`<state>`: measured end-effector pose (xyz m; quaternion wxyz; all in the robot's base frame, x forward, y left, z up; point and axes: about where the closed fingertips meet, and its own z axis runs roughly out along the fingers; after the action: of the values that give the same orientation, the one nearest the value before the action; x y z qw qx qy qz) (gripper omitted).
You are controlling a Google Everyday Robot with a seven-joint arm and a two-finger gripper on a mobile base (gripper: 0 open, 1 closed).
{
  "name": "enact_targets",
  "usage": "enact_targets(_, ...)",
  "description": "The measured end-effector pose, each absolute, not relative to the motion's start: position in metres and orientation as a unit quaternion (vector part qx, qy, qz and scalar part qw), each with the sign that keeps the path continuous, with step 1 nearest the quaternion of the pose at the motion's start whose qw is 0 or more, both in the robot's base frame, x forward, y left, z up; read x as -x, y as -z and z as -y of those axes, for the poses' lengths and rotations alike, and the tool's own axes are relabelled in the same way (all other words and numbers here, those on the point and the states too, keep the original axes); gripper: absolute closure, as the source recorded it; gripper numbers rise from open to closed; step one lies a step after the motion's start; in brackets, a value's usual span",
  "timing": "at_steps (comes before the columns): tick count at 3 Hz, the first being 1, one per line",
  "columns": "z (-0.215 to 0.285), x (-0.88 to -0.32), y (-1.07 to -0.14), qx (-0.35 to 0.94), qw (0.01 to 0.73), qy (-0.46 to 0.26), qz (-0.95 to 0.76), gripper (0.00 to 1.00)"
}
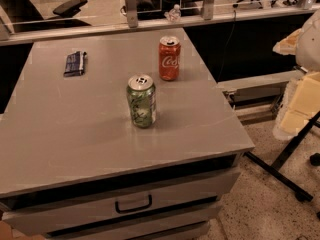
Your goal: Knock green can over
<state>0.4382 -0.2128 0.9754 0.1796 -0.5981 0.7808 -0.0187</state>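
Aluminium and smooth, the green can (141, 101) stood upright near the middle of the table (60, 134), in front of the red can (169, 58). It looked light; a push near its top should tip it. The gripper was partly in view at the right, and it was open.

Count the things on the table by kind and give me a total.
Cans: 2 (green can, red can)
Packets: 1 (dark packet)
Total: 3
The gripper is off to the right, past the edge of the table.
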Motion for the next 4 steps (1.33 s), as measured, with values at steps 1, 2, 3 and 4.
enact_targets(1,0.207,-0.437,-0.958,0.604,0.216,-0.013,-0.767,0.0)
enact_targets(2,0.185,-0.446,-0.936,0.606,0.301,-0.062,-0.733,0.0)
enact_targets(3,0.148,-0.457,-0.915,0.603,0.378,-0.129,-0.69,0.0)
enact_targets(4,0.126,-0.455,-0.93,0.602,0.405,-0.157,-0.67,0.0)
